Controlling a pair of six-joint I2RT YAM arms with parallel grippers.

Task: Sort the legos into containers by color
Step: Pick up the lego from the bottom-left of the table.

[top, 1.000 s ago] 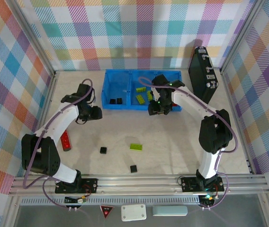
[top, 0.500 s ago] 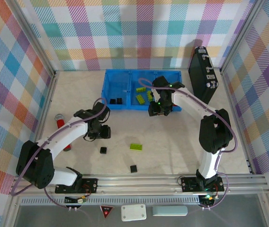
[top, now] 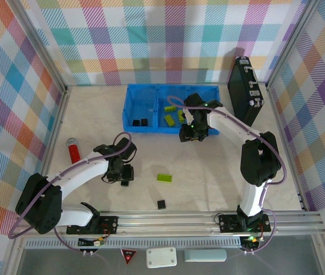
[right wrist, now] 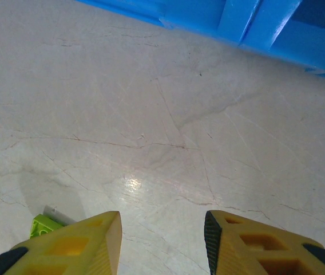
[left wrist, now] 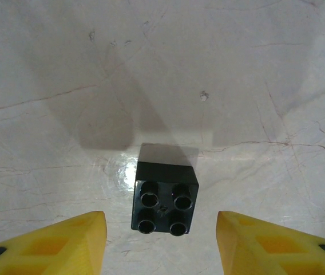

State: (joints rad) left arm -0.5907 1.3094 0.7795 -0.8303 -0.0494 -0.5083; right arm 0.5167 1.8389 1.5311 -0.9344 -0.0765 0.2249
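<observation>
Legos sit both in the blue tray (top: 151,91) and loose on the table (top: 220,172) in the top view. Black legos (top: 139,122) lie in the tray's left compartment and green legos (top: 171,117) in the middle one. On the table lies a loose green lego (top: 163,178). At its 6 o'clock lies a small black lego (top: 161,204), and at its 9 o'clock a black square lego (top: 125,184). The left gripper (top: 122,173) hangs directly over the black square lego. The right gripper (top: 192,133) hangs at the tray's 6 o'clock edge. A red cylinder (top: 72,150) lies at 9 o'clock from the left gripper, and a black case (top: 245,91) stands at 3 o'clock from the tray.

In the left wrist view the left gripper (left wrist: 161,232) is about half open. The black square lego (left wrist: 164,197), studs up, sits between the yellow fingers (left wrist: 65,240), touching neither.

In the right wrist view the right gripper (right wrist: 162,229) is also released, with bare table between its fingers (right wrist: 254,243). The loose green lego (right wrist: 41,224) peeks out at 9 o'clock beside the left finger. The blue tray (right wrist: 254,23) runs across 12 to 2 o'clock.
</observation>
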